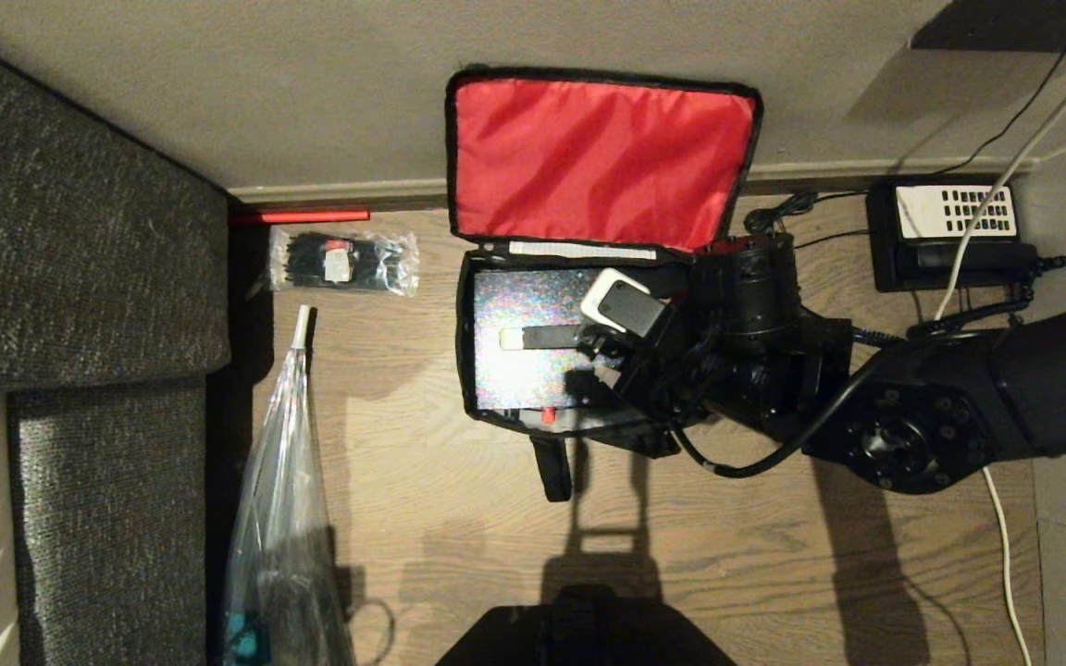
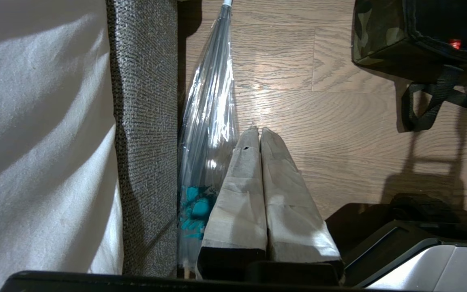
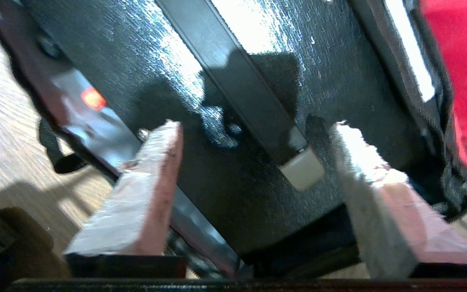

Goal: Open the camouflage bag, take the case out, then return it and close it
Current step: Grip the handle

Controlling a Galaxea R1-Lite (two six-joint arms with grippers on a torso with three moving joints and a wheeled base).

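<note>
Left claw (image 2: 260,134) sits nearest, parked low beside the robot's base, its taped fingers pressed together over the wood floor (image 1: 459,546), idle, next to the clear folded umbrella (image 1: 278,518) lying along the grey sofa (image 1: 80,277).

Right claw (image 3: 253,125) hovers just above the case (image 1: 524,338), fingers spread wide with nothing between them; whether either tip touches the case I cannot tell.

Camouflage bag (image 2: 379,32) stands on the floor near the far wall, lid thrown back against the baseboard, red lining (image 1: 598,157) exposed. Case lies flat inside, filling nearly the whole compartment, a black strap (image 3: 241,89) with a pale tab (image 3: 302,168) across its top.

Handling, judged: case looks stiff and flat, with a grainy, glinting surface, probably slippery to a top pinch and too wide for the spread fingers. Strap or an exposed edge looks the better hold. Snug fit suggests it may bind on the soft bag walls when lifted; bag itself is limp and could drag along.

Writing: none legible on bag or case. White label strip at the hinge unreadable. Telephone (image 1: 949,231) at the far right of the floor, keypad markings too small to read; packet of black ties (image 1: 343,261) at far left, label unreadable.
</note>
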